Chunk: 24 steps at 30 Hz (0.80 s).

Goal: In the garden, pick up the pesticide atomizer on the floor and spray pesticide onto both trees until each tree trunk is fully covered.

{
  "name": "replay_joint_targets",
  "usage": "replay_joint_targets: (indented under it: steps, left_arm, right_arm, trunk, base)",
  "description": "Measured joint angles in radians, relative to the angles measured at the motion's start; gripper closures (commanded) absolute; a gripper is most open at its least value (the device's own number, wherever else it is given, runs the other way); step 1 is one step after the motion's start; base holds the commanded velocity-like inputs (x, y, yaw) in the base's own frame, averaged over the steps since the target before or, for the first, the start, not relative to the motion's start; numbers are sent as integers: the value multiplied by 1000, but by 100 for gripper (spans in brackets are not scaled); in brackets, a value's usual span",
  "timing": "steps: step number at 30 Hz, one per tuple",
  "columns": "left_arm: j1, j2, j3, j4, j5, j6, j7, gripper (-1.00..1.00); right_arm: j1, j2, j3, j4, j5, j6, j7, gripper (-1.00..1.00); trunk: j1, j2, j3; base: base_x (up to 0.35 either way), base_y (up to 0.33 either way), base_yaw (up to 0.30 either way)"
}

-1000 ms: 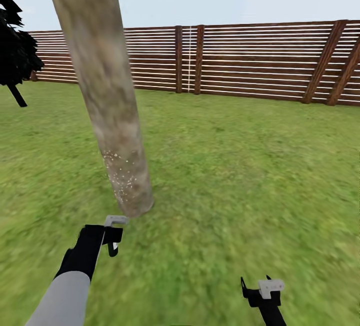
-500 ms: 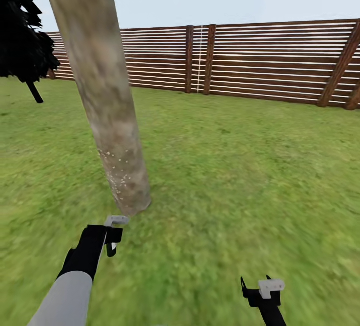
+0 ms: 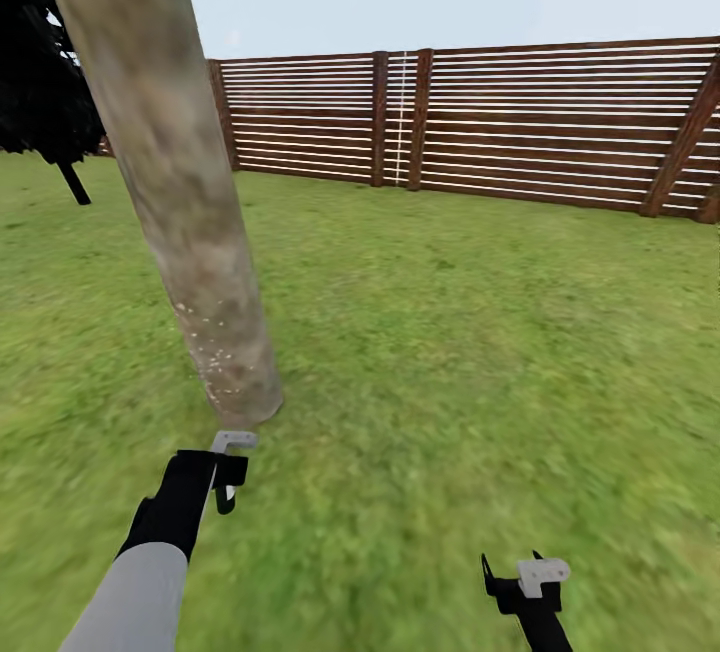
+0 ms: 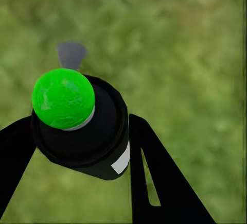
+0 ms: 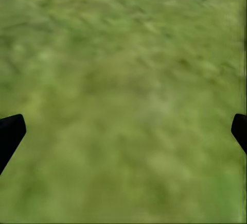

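The tree trunk (image 3: 190, 232), thick and mottled grey-tan, leans across the left of the head view. White pesticide specks (image 3: 212, 350) dot it near its base. Just short of that base, my left gripper (image 3: 228, 484) hangs over the grass. In the left wrist view the left gripper (image 4: 80, 131) is shut on the pesticide atomizer (image 4: 98, 147), a black bottle with a green top and a white label. My right gripper (image 3: 512, 577) sits low at the right. Its fingers stand wide apart in the right wrist view (image 5: 125, 131), with only grass between them.
A brown slatted fence (image 3: 520, 122) closes the lawn (image 3: 480, 332) at the back. A dark ragged tree (image 3: 40, 82) stands far left behind the trunk. Open grass spreads to the right of the trunk.
The whole head view has shifted, so the trunk now sits further left and more fence shows behind it. Both arms keep their places in the picture.
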Motion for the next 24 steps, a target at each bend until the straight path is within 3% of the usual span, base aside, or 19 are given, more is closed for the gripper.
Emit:
replay_joint_targets:
  steps: [5, 18, 24]
  left_arm:
    - [0, 0, 0, 0, 0, 0, 1, 100]
    - [0, 0, 0, 0, 0, 0, 1, 100]
    - [0, 0, 0, 0, 0, 0, 1, 100]
  right_arm:
    - [0, 0, 0, 0, 0, 0, 0, -100]
    - [0, 0, 0, 0, 0, 0, 0, -100]
    - [0, 0, 0, 0, 0, 0, 0, -100]
  trunk:
    - [0, 0, 0]
    - [0, 0, 0]
    - [0, 0, 0]
  base:
    - [89, -321, 136]
    - [32, -321, 261]
    - [10, -321, 30]
